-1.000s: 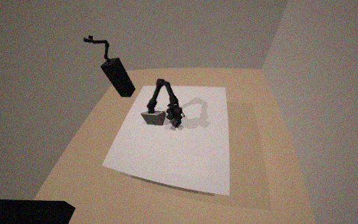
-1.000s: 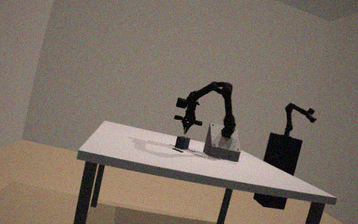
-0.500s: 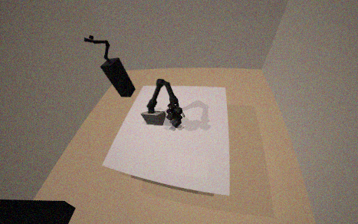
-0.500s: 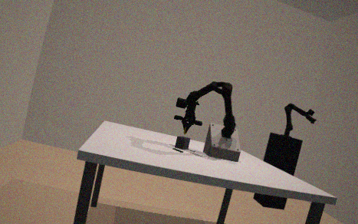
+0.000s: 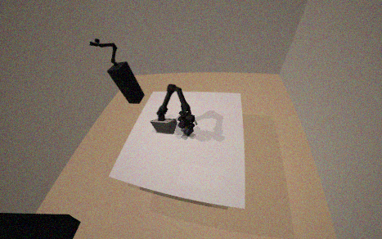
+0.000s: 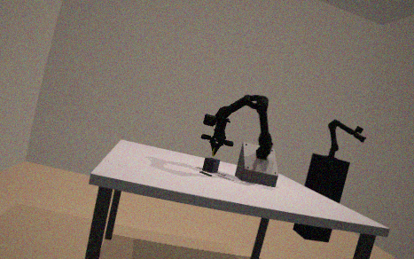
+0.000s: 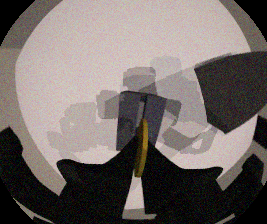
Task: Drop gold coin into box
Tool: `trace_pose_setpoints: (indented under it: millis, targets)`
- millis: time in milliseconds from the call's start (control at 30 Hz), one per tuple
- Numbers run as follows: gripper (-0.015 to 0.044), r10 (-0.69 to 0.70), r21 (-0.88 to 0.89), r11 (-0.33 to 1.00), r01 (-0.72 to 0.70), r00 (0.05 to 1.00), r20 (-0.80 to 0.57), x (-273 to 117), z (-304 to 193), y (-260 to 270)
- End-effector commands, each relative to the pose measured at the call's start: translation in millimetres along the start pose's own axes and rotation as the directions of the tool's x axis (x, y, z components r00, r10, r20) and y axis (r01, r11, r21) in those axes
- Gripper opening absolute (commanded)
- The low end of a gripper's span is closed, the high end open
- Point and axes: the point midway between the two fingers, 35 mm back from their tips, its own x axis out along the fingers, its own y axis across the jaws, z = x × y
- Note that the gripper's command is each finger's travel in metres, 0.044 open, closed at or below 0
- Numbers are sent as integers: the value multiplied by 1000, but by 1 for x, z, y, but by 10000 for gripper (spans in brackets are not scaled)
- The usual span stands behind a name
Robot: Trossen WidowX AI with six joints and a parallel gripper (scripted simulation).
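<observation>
My gripper (image 5: 188, 133) (image 6: 214, 153) (image 7: 138, 139) is closed narrowly and holds the gold coin (image 6: 214, 154) (image 7: 142, 150) between its two black fingertips. The fingers point down to the table (image 5: 191, 172) (image 6: 172, 183) (image 7: 79, 50). In the wrist view I see the coin almost edge-on, as a thin yellow band, so it stands upright in my grip.

The coin is outside the grey box (image 6: 211, 165) (image 7: 127, 117), just above its lid. The narrow slot (image 7: 145, 101) shows as a dark line in this lid, and in the wrist view it is near the far end of the coin. Whether the lower edge of the coin touches the lid, I cannot tell.

Beside the box, on the table, there lies a small dark strip (image 6: 206, 173); it is too small for me to say what it is.

My arm (image 5: 185, 102) (image 6: 264, 124) rises from a grey sloped base (image 5: 172, 128) (image 6: 267, 178) (image 7: 239, 92), and it bends over and down to the box. Beyond the table edge, another dark arm (image 5: 114, 51) (image 6: 333, 135) stands on a tall black pedestal (image 5: 126, 83) (image 6: 328, 176), well apart from my gripper.
</observation>
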Motion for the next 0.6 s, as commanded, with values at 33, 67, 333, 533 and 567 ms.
trace_pose_setpoints:
  millis: [33, 67, 333, 533, 567]
  targets:
    - [0, -3, 6, 1000, 3, 1000, -3, 3, 1, 0]
    - [0, -3, 6, 1000, 3, 1000, -3, 4, 1, 0]
    - [0, -3, 5, 1000, 3, 1000, -3, 7, 1, 0]
    - [0, -3, 5, 1000, 3, 1000, -3, 9, 1, 0]
    - [0, -3, 5, 1000, 3, 1000, -3, 9, 1, 0]
